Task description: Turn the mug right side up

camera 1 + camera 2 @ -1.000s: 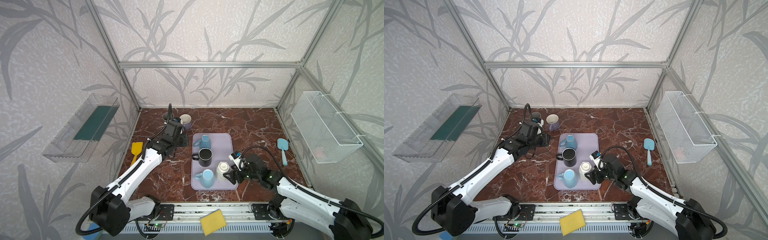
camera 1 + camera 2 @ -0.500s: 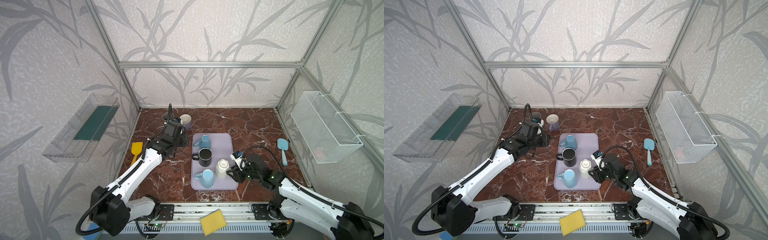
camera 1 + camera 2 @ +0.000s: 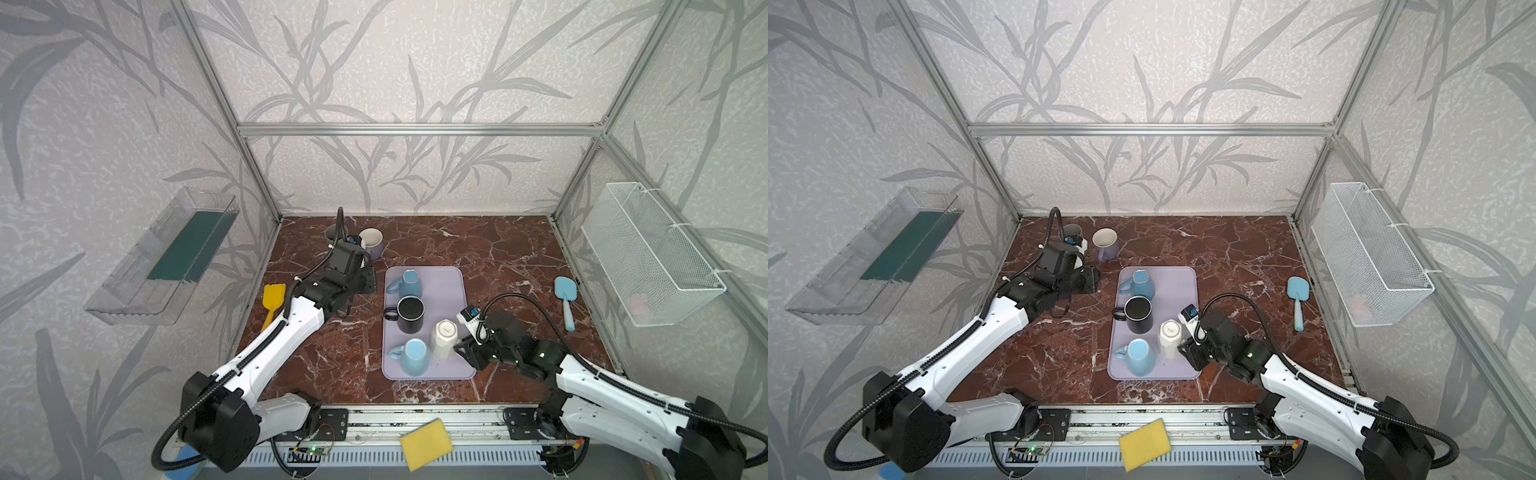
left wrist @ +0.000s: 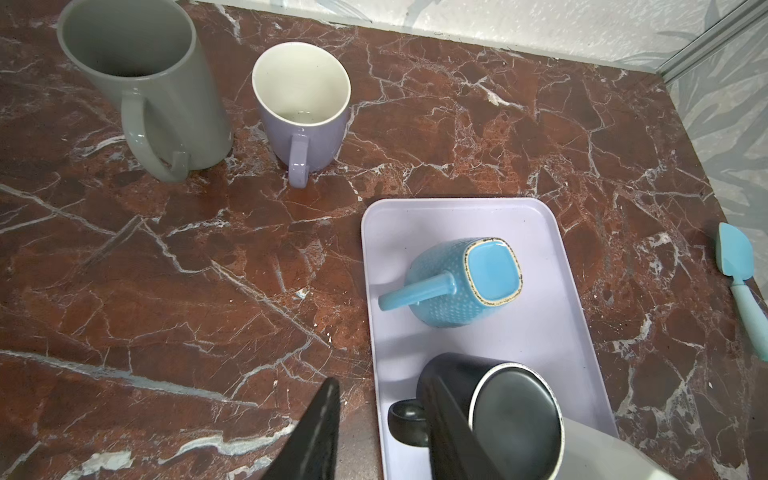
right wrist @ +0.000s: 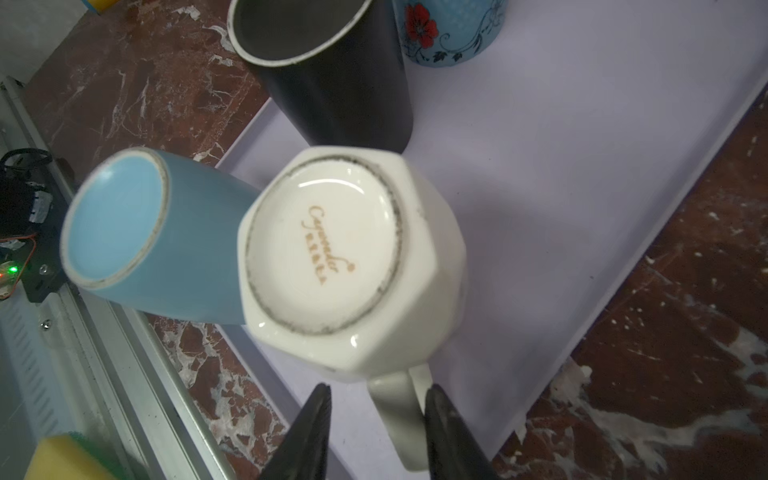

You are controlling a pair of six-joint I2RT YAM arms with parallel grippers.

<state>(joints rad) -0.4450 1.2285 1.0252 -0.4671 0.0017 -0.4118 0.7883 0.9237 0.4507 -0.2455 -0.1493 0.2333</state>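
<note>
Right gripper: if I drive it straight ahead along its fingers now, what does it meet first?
The handle of the upside-down white faceted ceramic mug, which sits between the fingers of the right gripper; just beyond it, the mug's wall.

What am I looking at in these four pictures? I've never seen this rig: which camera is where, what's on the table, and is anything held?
Two white robot arms with two-finger grippers work over a marble table. Two pictures are near-identical overhead views of the whole scene; the other two come from a camera on each wrist. A lilac tray holds four mugs: the black mug upright; the patterned blue mug, plain blue mug and white mug base-up. A grey mug and a lilac mug stand upright on the table beyond it. The right gripper straddles the white mug's handle, one finger touching, a gap at the other: not clamped. The left gripper is open, empty, beside the tray.
</note>
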